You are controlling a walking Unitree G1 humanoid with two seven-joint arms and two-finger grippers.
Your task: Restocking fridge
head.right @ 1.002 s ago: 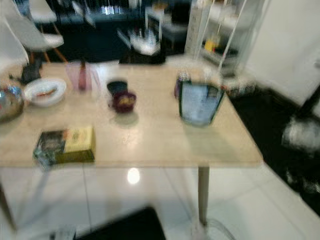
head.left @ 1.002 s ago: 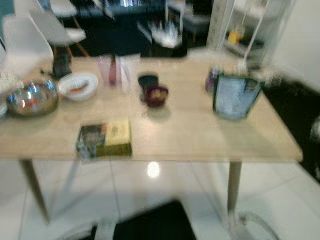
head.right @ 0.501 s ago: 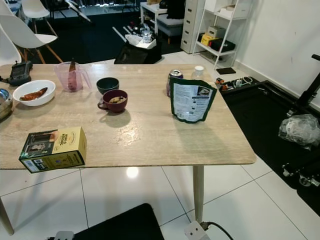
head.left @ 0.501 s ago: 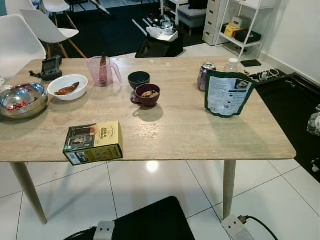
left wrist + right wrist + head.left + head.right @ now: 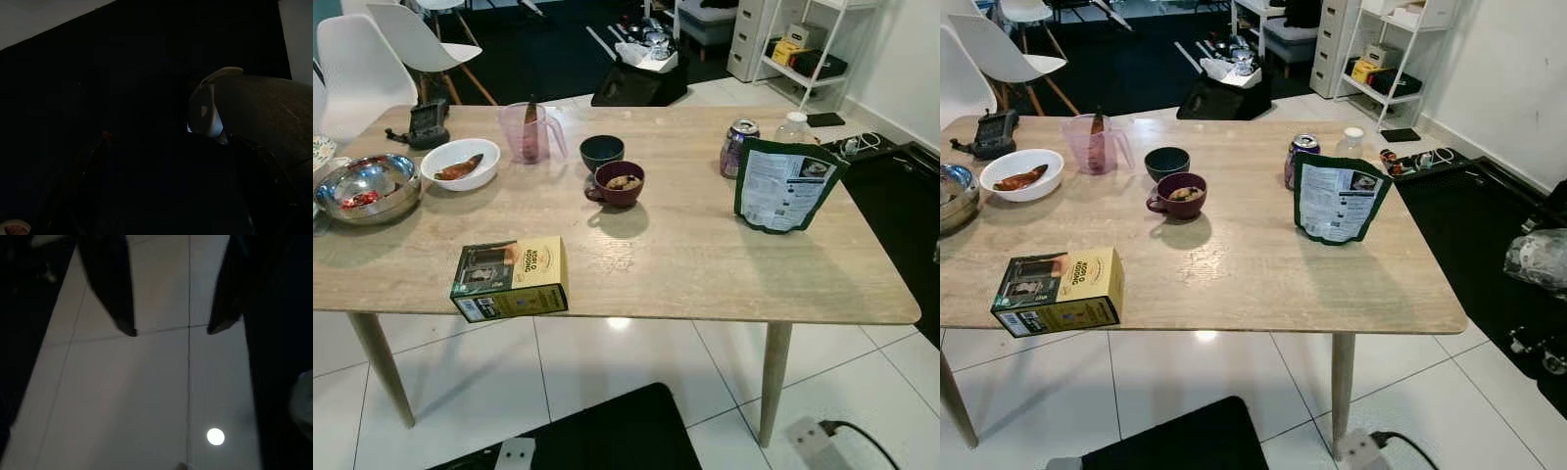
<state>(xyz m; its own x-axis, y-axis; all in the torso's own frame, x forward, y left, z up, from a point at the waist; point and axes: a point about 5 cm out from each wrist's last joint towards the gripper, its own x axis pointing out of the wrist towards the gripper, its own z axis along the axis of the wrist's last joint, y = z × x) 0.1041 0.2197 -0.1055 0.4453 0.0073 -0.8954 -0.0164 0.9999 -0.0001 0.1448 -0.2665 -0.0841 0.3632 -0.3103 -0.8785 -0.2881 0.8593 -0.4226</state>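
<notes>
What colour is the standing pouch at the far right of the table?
The pouch is dark green with a pale printed label panel, clearest in the right eye view.

Right gripper [image 5: 171, 328] hangs over the floor, its two black fingers [image 5: 115, 293] spread wide apart. Left arm hangs idle in deep shade, its gripper too dark to read.

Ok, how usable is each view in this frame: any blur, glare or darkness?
Left and right eye views: sharp, evenly lit, with a lamp glare spot on the table and floor tiles. Left wrist view: almost black, little can be made out. Right wrist view: dim, the fingers dark and apart over tile with one bright reflection.
</notes>
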